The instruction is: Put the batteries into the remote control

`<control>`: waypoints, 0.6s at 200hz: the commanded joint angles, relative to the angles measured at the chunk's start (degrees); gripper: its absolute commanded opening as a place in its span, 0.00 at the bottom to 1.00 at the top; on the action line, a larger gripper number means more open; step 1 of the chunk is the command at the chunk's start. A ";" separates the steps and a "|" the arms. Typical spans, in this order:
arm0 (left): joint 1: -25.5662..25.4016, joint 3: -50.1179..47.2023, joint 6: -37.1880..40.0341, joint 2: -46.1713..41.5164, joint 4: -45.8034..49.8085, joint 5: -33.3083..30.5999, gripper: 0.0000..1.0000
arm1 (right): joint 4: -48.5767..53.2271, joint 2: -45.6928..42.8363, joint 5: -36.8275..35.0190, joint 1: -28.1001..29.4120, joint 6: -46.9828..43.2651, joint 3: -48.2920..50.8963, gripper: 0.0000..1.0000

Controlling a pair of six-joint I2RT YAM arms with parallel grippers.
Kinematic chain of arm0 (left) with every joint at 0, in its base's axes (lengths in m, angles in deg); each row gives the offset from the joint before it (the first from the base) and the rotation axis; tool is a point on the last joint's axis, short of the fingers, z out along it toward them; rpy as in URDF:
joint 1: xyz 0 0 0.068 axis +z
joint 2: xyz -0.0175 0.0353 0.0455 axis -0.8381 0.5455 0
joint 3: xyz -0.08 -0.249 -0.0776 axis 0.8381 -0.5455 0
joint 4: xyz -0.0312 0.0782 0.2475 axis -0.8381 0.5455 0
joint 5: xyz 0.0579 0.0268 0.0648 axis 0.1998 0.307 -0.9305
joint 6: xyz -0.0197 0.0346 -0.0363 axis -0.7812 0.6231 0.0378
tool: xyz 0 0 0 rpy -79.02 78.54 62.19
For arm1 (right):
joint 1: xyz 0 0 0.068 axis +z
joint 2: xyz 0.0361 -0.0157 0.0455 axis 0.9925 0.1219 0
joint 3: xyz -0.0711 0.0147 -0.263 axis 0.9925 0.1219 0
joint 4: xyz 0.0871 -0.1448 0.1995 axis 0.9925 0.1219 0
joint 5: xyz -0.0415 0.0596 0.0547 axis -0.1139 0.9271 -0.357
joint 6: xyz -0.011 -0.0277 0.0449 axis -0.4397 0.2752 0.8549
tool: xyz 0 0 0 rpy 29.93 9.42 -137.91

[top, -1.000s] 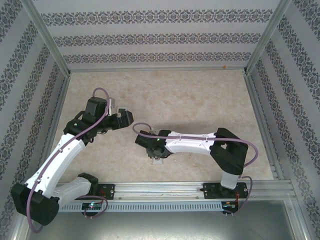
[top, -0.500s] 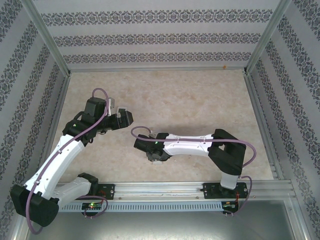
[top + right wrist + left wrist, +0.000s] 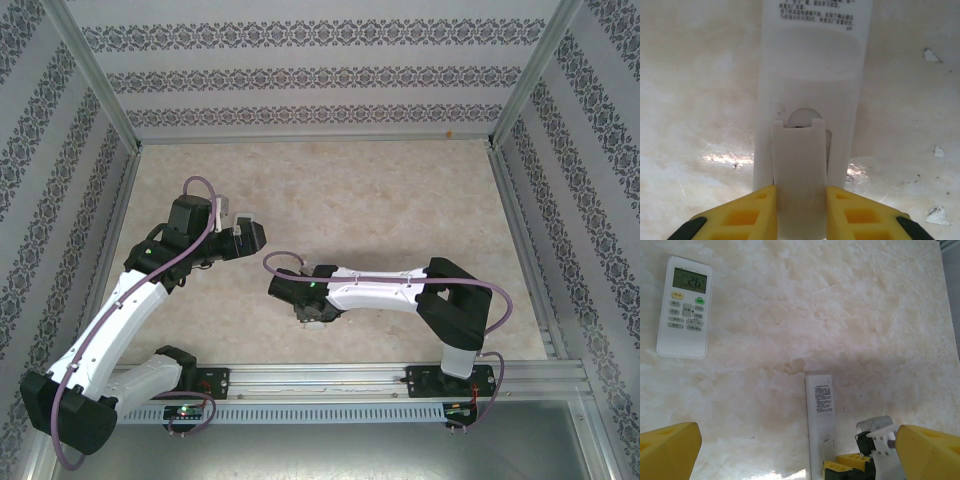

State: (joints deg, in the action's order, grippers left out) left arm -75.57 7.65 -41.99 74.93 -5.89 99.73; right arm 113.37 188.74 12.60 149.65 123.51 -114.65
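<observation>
The long, slim white plastic remote control (image 3: 819, 410) lies back-up on the beige marbled tabletop (image 3: 850, 315), near the middle of its near edge. The yellow right fingers (image 3: 751, 212) pinch a white plastic battery cover (image 3: 799, 165) over its end. The yellow left fingers (image 3: 667, 450) hang spread wide above.

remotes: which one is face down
The long slim remote, printed label on its back showing; the wider remote lies display and buttons up.
</observation>
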 commanded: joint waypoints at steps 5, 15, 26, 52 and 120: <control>0.77 -0.61 1.47 -0.90 1.57 -0.37 1.00 | 1.75 1.15 -0.37 0.67 1.47 -0.88 0.25; 0.72 -0.76 1.60 -0.90 1.70 -0.51 1.00 | 2.09 1.37 -0.18 0.68 1.82 -1.04 0.25; 0.78 -0.94 1.62 -1.06 1.72 -0.56 1.00 | 2.76 1.63 -0.09 0.68 2.33 -1.30 0.25; 0.78 -1.25 1.71 -1.25 1.70 -0.74 1.00 | 4.08 2.65 0.39 0.67 2.97 -2.18 0.25; 0.77 -1.73 2.24 -1.72 1.66 -1.38 1.00 | 5.11 3.33 0.96 0.85 2.80 -3.49 0.33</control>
State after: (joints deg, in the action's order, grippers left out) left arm -75.57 6.80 -41.49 74.30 -5.45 99.47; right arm 116.27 190.88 12.66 149.65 125.24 -117.34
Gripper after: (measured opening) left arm 0.998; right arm 0.320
